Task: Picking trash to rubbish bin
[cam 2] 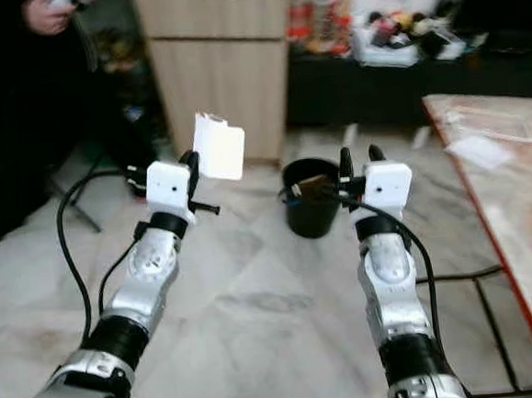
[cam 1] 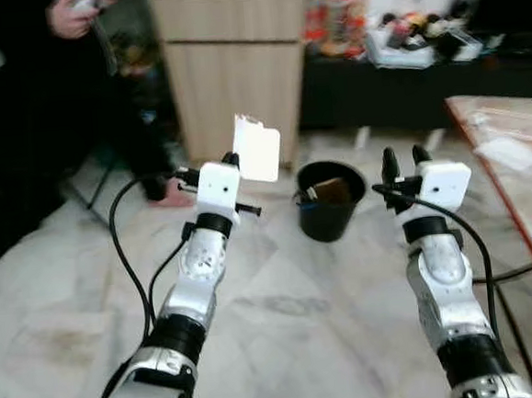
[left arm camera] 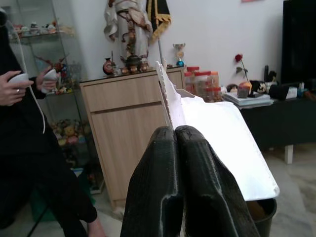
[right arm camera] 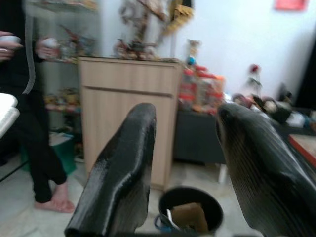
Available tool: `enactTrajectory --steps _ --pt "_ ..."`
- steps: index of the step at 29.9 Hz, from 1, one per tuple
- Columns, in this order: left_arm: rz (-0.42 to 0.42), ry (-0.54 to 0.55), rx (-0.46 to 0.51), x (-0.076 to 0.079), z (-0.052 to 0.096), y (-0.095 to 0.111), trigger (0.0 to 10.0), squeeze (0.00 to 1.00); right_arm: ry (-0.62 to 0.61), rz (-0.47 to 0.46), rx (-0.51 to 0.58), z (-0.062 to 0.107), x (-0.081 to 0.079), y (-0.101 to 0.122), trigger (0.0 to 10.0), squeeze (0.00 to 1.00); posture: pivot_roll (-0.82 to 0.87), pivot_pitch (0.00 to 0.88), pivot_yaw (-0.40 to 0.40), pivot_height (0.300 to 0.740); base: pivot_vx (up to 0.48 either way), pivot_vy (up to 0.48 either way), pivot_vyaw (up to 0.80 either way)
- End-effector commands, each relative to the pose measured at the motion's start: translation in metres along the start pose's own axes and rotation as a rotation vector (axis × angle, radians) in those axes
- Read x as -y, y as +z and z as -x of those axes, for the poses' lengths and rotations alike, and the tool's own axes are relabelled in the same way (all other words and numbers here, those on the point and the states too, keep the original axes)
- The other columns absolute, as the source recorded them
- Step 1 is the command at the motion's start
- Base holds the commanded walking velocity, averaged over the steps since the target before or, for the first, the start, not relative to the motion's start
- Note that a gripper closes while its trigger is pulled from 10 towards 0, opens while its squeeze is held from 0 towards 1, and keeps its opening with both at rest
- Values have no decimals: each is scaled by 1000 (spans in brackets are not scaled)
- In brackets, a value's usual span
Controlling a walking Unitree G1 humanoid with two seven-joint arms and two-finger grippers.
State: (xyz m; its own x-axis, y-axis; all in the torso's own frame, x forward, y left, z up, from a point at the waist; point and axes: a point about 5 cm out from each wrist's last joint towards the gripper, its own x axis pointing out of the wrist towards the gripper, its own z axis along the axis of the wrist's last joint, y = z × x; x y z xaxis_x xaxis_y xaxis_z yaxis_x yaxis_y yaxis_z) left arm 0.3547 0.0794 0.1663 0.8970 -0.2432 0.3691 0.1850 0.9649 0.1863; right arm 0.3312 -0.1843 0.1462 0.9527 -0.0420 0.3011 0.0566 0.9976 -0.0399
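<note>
My left gripper (cam 1: pixel 233 158) is raised in front of me and shut on a flat white carton (cam 1: pixel 257 148), which sticks up above its fingers (left arm camera: pixel 177 163). The carton (left arm camera: pixel 217 143) is held up and to the left of a black rubbish bin (cam 1: pixel 331 199) standing on the marble floor. Brown cardboard trash (cam 1: pixel 331 191) lies inside the bin (right arm camera: pixel 190 210). My right gripper (cam 1: pixel 405 162) is raised just right of the bin, open, with nothing between its fingers (right arm camera: pixel 123 168).
A wooden cabinet (cam 1: pixel 232 54) stands behind the bin. A person in black (cam 1: pixel 99 74) stands at the left holding controllers. A low dark shelf (cam 1: pixel 422 76) carries clutter. A wooden table (cam 1: pixel 522 170) edges the right side.
</note>
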Motion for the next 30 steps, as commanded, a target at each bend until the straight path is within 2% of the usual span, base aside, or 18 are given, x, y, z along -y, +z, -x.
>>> enactTrajectory --steps 1,30 --pt "16 -2 -35 -1 1 -5 10000 0 -23 -9 -4 0 5 0 10000 0 130 46 -79 740 0 0 0" --pt "24 -12 -57 -2 3 -10 10000 0 -11 -27 -29 1 4 -4 10000 0 127 51 -85 740 319 0 0"
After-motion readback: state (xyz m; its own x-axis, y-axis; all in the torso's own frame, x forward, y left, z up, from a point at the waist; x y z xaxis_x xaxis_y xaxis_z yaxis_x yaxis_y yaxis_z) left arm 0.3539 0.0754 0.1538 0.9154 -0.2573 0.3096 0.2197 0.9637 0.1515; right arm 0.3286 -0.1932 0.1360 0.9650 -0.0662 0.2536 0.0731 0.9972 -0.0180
